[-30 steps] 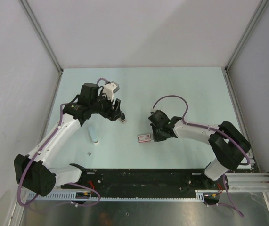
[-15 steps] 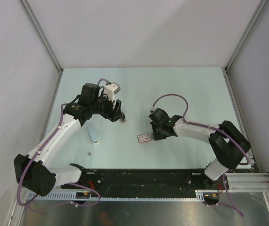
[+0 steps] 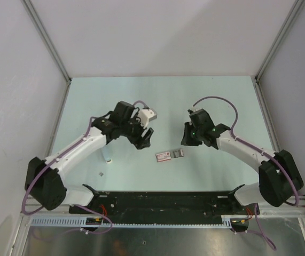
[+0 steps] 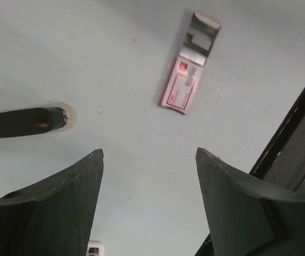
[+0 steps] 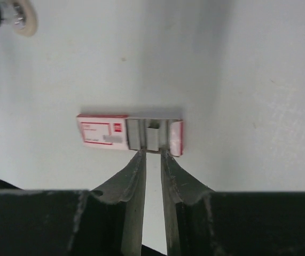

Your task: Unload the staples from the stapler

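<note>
We see the stapler [image 3: 170,154] lying lengthwise left-to-right between both arms, closer below the nearly closed, empty right gripper [image 5: 152,160] (left gripper [image 4: 148,176] gapes wide).

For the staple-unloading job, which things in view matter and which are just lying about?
Belongs to the job:
- stapler, red and white, metal part showing
- left gripper, open
- right gripper, nearly closed, empty

Lying about:
- pale bar by the left arm
- small pale piece nearer the bases
</note>
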Motion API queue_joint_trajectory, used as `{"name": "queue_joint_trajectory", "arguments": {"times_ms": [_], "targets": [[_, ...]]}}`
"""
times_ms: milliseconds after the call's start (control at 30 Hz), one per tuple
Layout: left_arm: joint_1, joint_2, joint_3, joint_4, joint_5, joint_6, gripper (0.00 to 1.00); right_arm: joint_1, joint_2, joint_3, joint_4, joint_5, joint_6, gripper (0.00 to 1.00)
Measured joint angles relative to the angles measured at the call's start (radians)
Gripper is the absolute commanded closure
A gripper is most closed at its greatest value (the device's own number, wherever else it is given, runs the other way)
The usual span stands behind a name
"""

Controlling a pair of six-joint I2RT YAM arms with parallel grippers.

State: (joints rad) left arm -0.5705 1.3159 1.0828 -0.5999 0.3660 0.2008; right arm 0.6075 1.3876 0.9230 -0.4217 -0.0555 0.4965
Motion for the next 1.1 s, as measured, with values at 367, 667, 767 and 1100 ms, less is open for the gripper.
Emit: {"name": "queue_joint_trajectory", "arguments": {"times_ms": [367,667,767,1100], "targets": [[-0.101,0.206,-0.054,-0.008,-0.064,0.194,0.29,-0.163,0.096,-0.201,0.164,-0.273,0.094,0.76],[-0.171,0.322,-0.053,0.004,-0.130,0.272,0.32,-0.199,0.148,-0.232,0.286,-0.389,0.133,0.77],[-0.192,0.362,-0.052,0.015,-0.155,0.286,0.33,-0.215,0.159,-0.239,0.311,-0.411,0.136,0.79],[-0.206,0.433,-0.011,0.043,-0.188,0.305,0.33,-0.258,0.171,-0.241,0.333,-0.492,0.117,0.76]]}}
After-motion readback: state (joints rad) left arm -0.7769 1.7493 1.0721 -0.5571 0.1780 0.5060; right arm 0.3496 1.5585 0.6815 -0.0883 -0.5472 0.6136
